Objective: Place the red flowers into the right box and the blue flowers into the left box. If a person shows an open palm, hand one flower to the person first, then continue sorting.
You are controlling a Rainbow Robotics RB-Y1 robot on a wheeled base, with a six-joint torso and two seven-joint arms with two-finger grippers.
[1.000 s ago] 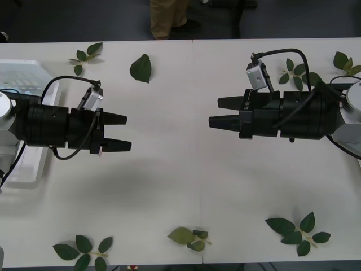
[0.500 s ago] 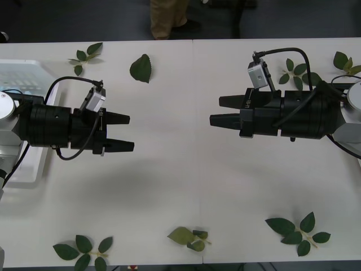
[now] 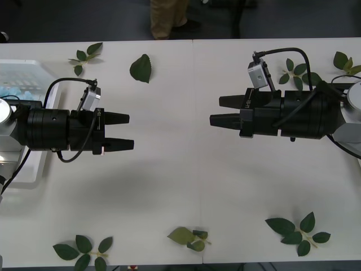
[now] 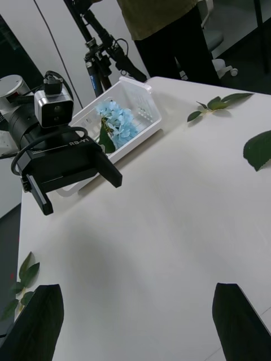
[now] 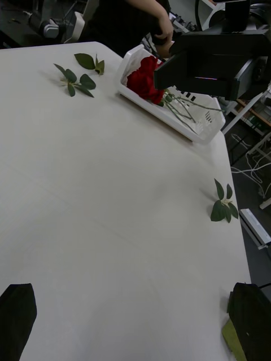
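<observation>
Hovering released over the table, left tool, right tool, left box half hidden, red flowers partly covered.

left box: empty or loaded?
Loaded. The left box holds blue flowers, lying inside its rim in the right wrist view. How many, cannot tell. The left gripper is open in front of it, holding nothing.

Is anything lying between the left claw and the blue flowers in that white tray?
Nothing visible does. The left claw hangs open over the table; the blue flowers already lie in the left box, back beside its arm.
</observation>
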